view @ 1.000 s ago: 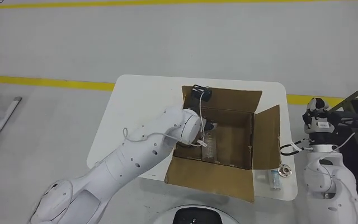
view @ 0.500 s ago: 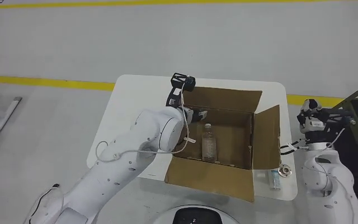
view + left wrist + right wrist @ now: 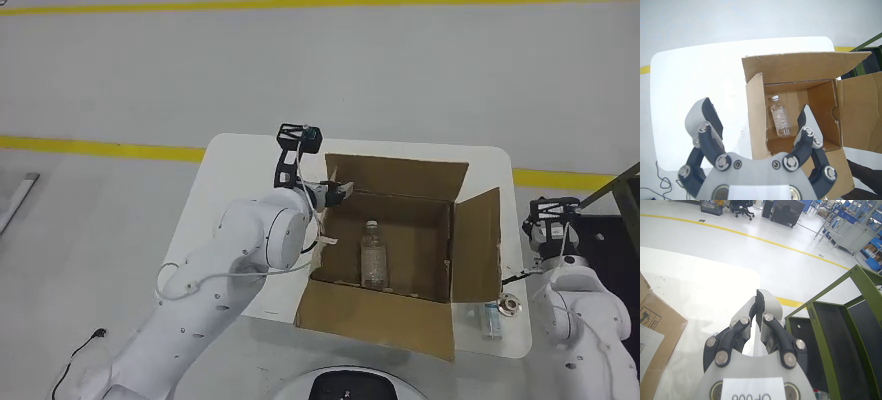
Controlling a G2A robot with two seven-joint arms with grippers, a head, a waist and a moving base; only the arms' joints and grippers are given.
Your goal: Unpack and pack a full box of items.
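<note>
The left tool [image 3: 756,105], spread and empty, is held over the 10 o'clock corner of the brown cardboard box [image 3: 380,318]. The right tool [image 3: 757,307], pressed together on nothing, is held off the 3 o'clock edge of the white rounded counter [image 3: 240,180]. A clear plastic bottle with a white cap [image 3: 372,256] is laid inside toward 9 o'clock. If lowered from here, a finger could be snagged on the box wall and the box dragged; the smooth bottle could be rolled away. The counter is surrounded by pale floor [image 3: 420,70] with a yellow line [image 3: 100,148]; a green metal cart [image 3: 829,332] is parked at 3 o'clock
</note>
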